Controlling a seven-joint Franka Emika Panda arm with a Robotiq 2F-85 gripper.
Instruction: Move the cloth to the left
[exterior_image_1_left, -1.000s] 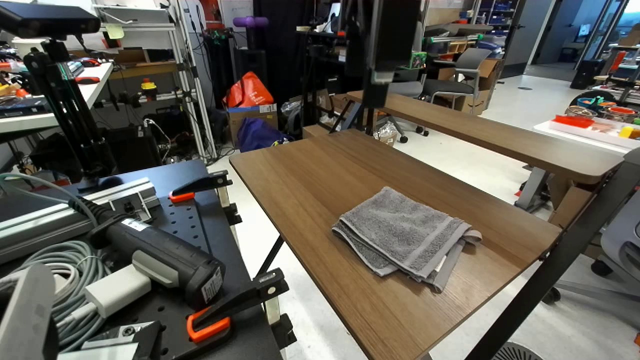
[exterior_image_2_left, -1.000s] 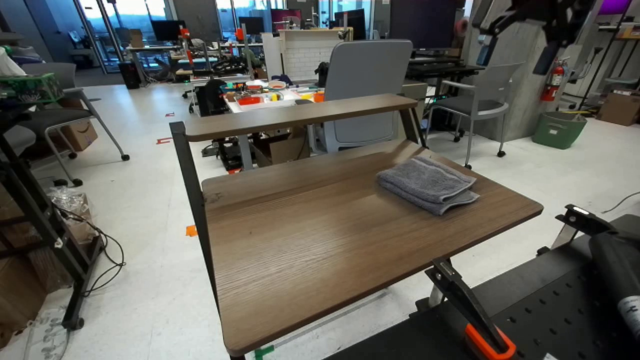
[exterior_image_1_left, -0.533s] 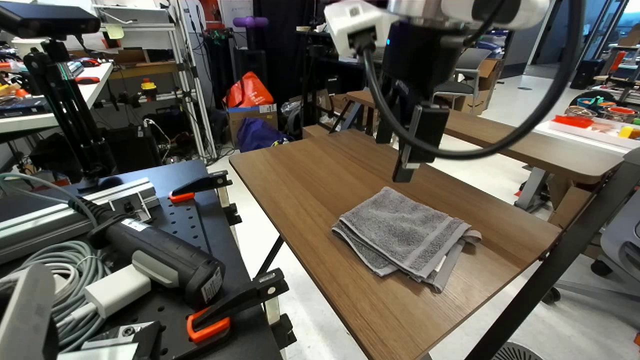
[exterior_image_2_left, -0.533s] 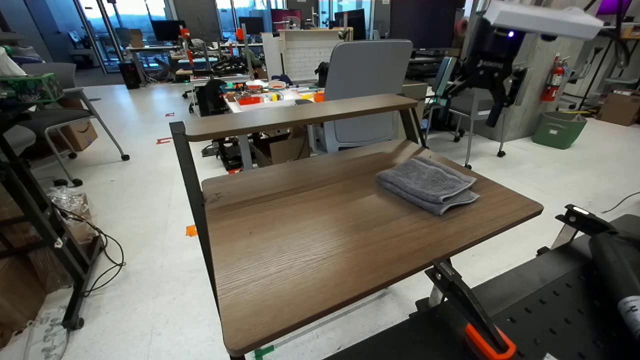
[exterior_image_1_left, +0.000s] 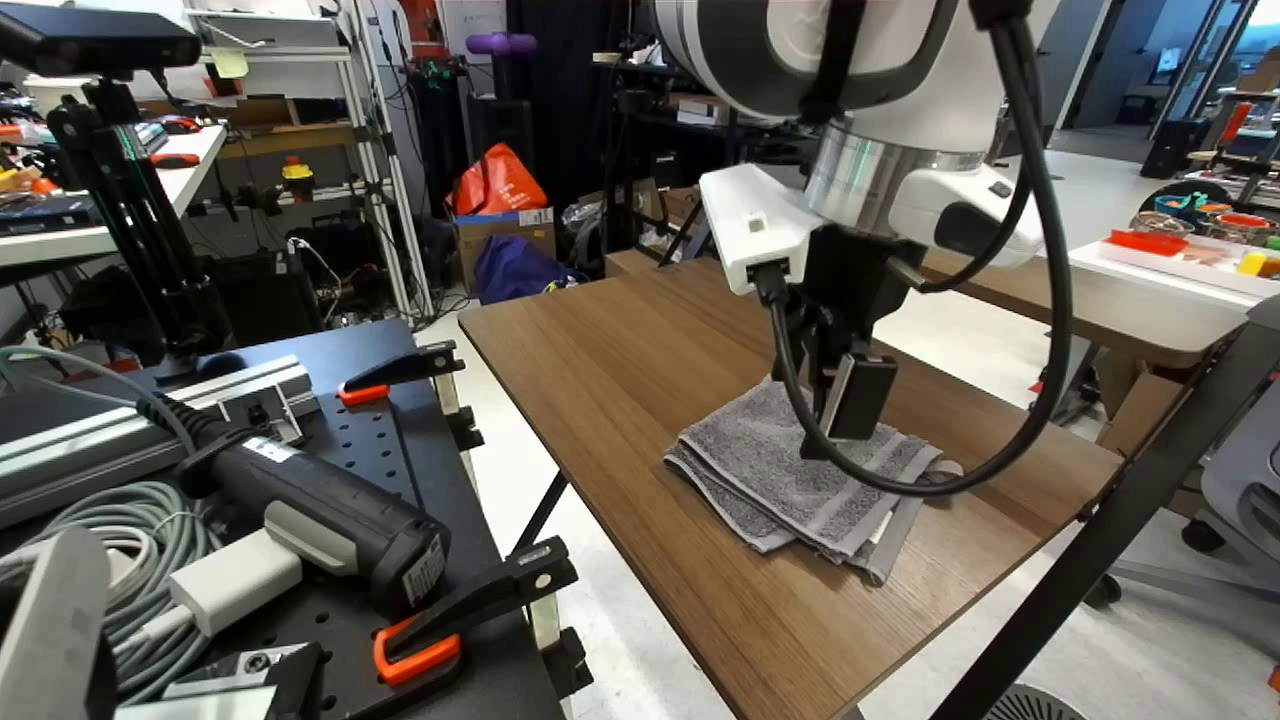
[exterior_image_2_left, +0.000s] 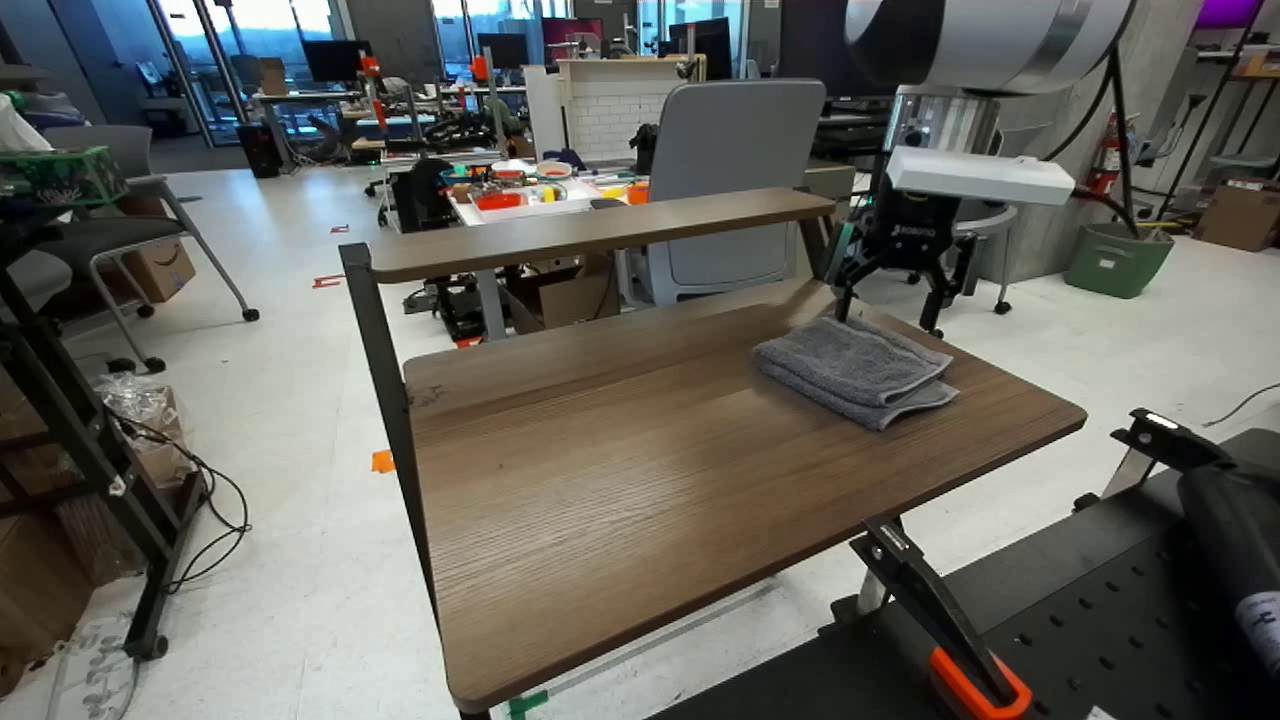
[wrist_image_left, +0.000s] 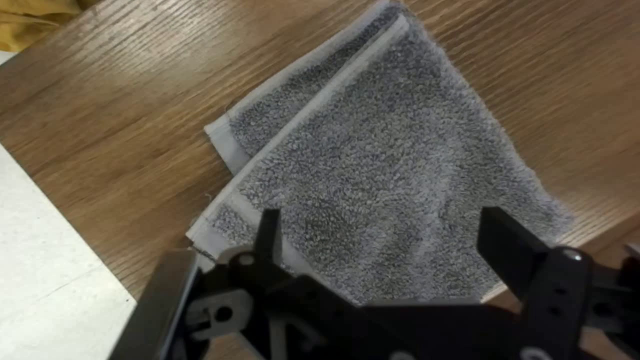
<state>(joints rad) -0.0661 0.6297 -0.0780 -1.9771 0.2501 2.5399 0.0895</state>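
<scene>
I count one grey cloth (wrist_image_left: 380, 150), folded in layers, lying on the single table (exterior_image_2_left: 620, 480); in an exterior view it sits toward the right end as pictured. My one tool (wrist_image_left: 382, 220) is above it, released, its two fingers (wrist_image_left: 270, 232) spread well apart. One raised shelf (exterior_image_2_left: 600, 230) runs along the table's long side, with a grey chair (exterior_image_2_left: 740, 150) behind it. Two orange-tipped clamps (exterior_image_1_left: 515, 582) sit at the edge of a black bench (exterior_image_1_left: 350, 345) near the table. In an exterior view my cable (exterior_image_1_left: 1060, 300) loops in front of the cloth, hiding part of it. I cannot tell whether my fingertips touch the cloth. Something yellow (wrist_image_left: 35, 22) is cut off in the wrist view's corner.
</scene>
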